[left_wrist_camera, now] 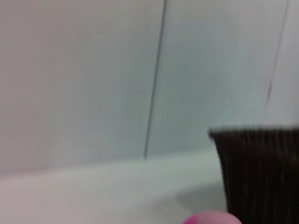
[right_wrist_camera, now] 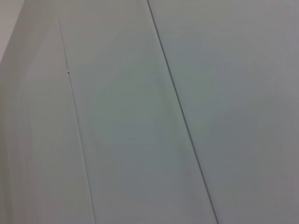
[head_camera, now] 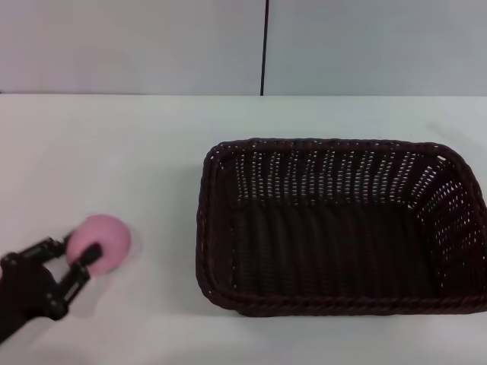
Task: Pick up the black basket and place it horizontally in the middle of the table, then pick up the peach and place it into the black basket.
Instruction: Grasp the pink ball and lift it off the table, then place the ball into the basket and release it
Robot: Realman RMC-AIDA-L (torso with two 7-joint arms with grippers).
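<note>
The black basket (head_camera: pixel 342 224) lies lengthwise across the right-middle of the white table (head_camera: pixel 137 152), open side up and empty. Its dark side also shows in the left wrist view (left_wrist_camera: pixel 259 177). The pink peach (head_camera: pixel 105 239) sits on the table to the basket's left. A sliver of it shows in the left wrist view (left_wrist_camera: pixel 212 219). My left gripper (head_camera: pixel 76 249) is at the table's front left, closing. Its two fingertips (head_camera: pixel 90 255) straddle the peach's near left side and touch or nearly touch it. My right gripper is out of view.
A pale wall with a dark vertical seam (head_camera: pixel 265 46) stands behind the table's far edge. The right wrist view shows only wall panels (right_wrist_camera: pixel 140 116). Bare tabletop lies between the peach and the basket.
</note>
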